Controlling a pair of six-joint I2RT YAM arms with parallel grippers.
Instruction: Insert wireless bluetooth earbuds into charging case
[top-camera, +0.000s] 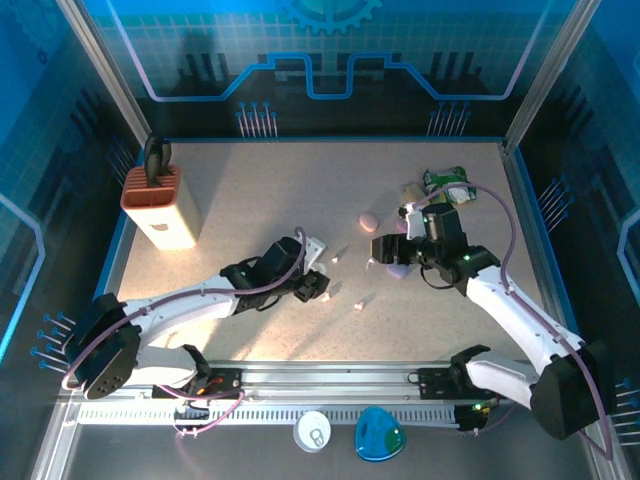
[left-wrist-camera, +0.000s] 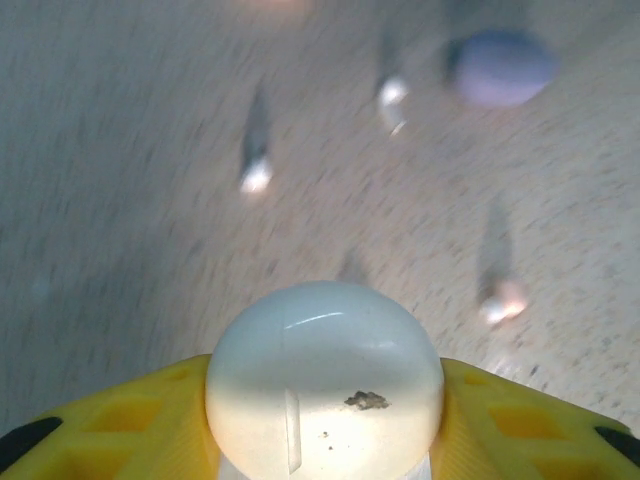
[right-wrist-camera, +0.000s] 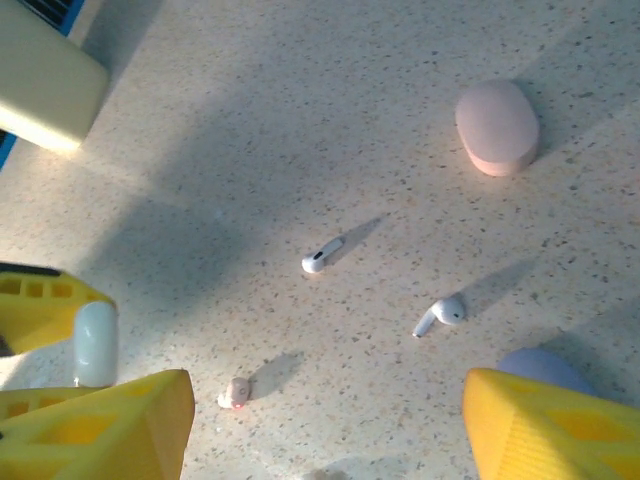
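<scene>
A white pebble-shaped charging case (left-wrist-camera: 325, 385) sits between the yellow fingers (left-wrist-camera: 150, 410) of my left gripper (top-camera: 312, 287), which press on both its sides; the same case (right-wrist-camera: 95, 345) shows at the left of the right wrist view. On the table lie two white earbuds (right-wrist-camera: 322, 255) (right-wrist-camera: 440, 312) and two pink earbuds (right-wrist-camera: 236, 392). My right gripper (right-wrist-camera: 320, 440) hangs open above them with nothing between its fingers. A lilac case (right-wrist-camera: 540, 368) lies by its right finger. A pink case (right-wrist-camera: 497, 127) lies farther off.
A beige holder with an orange top (top-camera: 160, 205) stands at the back left. A green packet (top-camera: 445, 185) lies at the back right. A white disc (top-camera: 312, 432) and a blue object (top-camera: 380, 435) sit at the near rail.
</scene>
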